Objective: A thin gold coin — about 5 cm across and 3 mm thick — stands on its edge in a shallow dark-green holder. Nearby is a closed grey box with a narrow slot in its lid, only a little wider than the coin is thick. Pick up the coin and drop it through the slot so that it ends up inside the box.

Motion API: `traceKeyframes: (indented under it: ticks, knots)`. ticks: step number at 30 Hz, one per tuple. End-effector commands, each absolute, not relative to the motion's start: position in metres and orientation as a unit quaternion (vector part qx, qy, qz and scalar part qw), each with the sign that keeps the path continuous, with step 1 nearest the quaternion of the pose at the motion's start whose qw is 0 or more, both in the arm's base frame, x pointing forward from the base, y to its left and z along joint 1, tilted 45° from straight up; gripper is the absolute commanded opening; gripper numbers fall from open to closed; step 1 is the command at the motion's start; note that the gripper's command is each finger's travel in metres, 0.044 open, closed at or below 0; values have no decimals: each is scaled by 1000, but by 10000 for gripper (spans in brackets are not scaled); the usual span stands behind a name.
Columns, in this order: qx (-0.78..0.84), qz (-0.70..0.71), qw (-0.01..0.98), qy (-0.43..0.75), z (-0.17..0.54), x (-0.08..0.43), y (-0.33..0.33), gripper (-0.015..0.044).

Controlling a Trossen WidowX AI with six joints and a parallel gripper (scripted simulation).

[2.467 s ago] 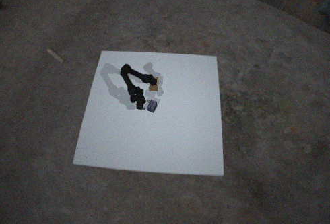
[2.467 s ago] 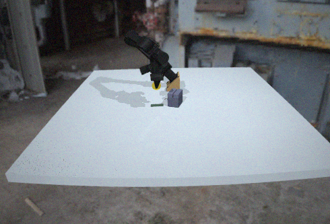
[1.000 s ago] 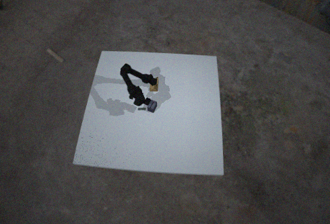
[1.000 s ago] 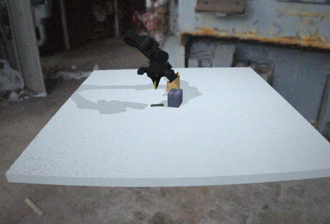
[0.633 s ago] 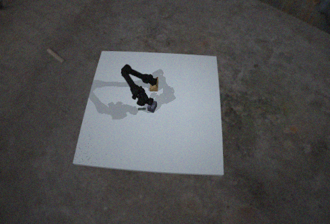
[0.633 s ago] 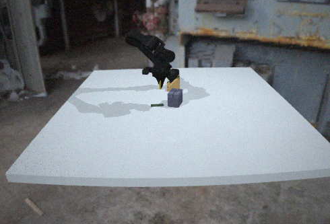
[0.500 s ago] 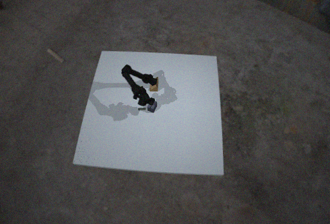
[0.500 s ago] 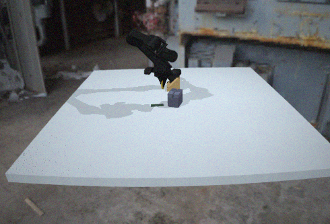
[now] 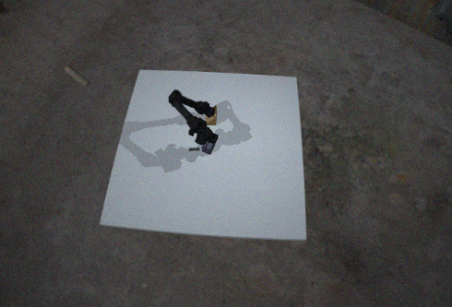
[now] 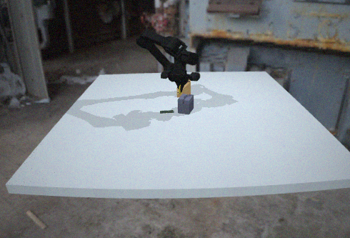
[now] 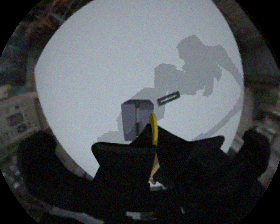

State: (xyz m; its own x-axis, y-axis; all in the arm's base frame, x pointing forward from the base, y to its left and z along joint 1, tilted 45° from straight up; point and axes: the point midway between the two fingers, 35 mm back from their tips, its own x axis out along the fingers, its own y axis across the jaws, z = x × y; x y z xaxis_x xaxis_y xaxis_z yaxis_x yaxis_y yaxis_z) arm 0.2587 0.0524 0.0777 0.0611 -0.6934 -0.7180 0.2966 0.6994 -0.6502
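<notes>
Wrist view: coin clamped on edge, box close by, coin not in the slot

My pincer [image 9: 212,138] [image 10: 181,90] [image 11: 151,125] is closed on the gold coin [image 10: 179,90] [image 11: 154,129], its fingers pinching the thin disc from both faces. The coin shows nearly edge-on in the wrist view, its rounded rim jutting beyond my fingertips. From the top I cannot make it out.

The grey box [image 9: 208,147] [image 10: 186,104] [image 11: 129,121] sits on the white board [image 9: 231,198] [image 10: 171,154] [image 11: 91,60], near my fingertips. Its lid slot [image 11: 137,120] runs lengthwise in the wrist view, with the coin's rim to the right, close to the lid's right edge in that picture. In the exterior view the coin appears just above the box's upper left edge; I cannot tell the true gap between them.

The dark-green holder [image 9: 194,149] [image 10: 166,111] [image 11: 161,102] lies flat beside the box, apart from it, with no coin standing in it. An orange block [image 9: 211,120] [image 10: 186,88] stands on the far side of the box in the exterior view. The board's outer edges are well away from box and holder, and its broad near side gives me open room.
</notes>
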Motion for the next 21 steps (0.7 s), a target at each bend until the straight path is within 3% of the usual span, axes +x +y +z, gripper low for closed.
traceKeyframes:
  ticks: [1, 21]
  knots:
    - [-167, -350, 708, 590, 69, 255, 61, 0]
    - [-169, -350, 708, 589, 63, 253, 66, 0]
